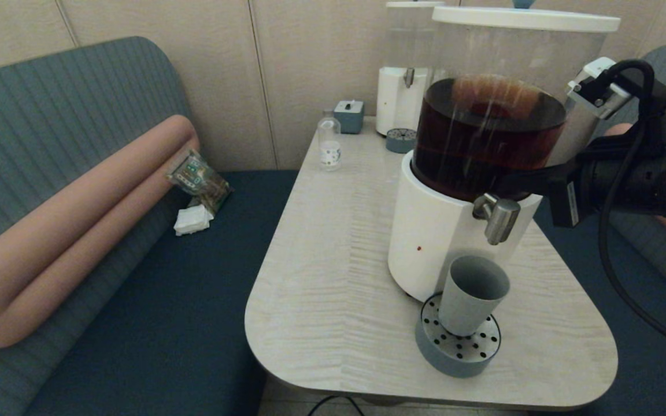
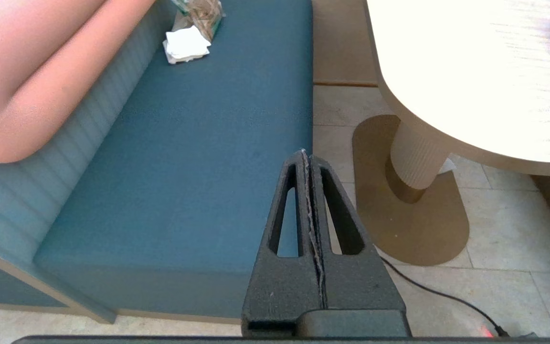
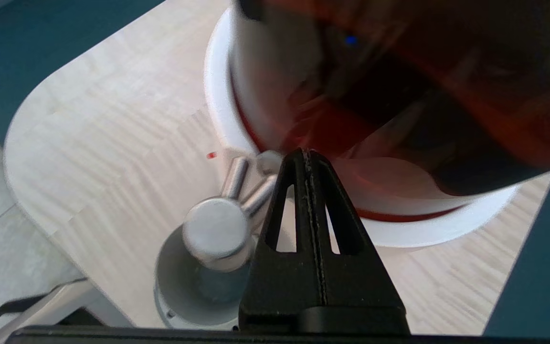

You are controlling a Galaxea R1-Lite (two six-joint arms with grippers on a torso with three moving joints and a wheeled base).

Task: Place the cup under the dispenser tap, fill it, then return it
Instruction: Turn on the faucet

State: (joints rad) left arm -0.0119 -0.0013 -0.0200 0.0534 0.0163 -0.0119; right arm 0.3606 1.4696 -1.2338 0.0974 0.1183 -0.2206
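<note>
The surface [image 1: 333,242] is a pale wood-grain top with rounded corners, standing between blue bench seats. On it the big dispenser [image 1: 443,231] is the largest thing: a white base with a clear tank holding dark brown liquid. Behind it stands a smaller dispenser [image 1: 400,86].

The right arm reaches in from the right at the height of the tank. The right tool [image 3: 307,157] has its 2 fingers pressed together with nothing between them, and its tip is close against the dispenser, just beside the root of the tap [image 1: 498,216]. Probably it is placed to work the tap, but I see no liquid running. The left tool [image 2: 306,157] is also closed and empty, parked low over the bench, well apart from the work.

The drip tray [image 1: 457,346] lies at the foot of the dispenser, round, with a perforated metal top.

The cup [image 1: 472,294] stands on this tray under the thick steel nozzle, upright. It is a small grey-blue tumbler, matte, slightly tapered, with no handle; its inside looks empty. I judge it light and stiff, easy to tip when empty, and heavier and ready to spill when full. The safest hold is across the middle of its wall, keeping it upright.
</note>
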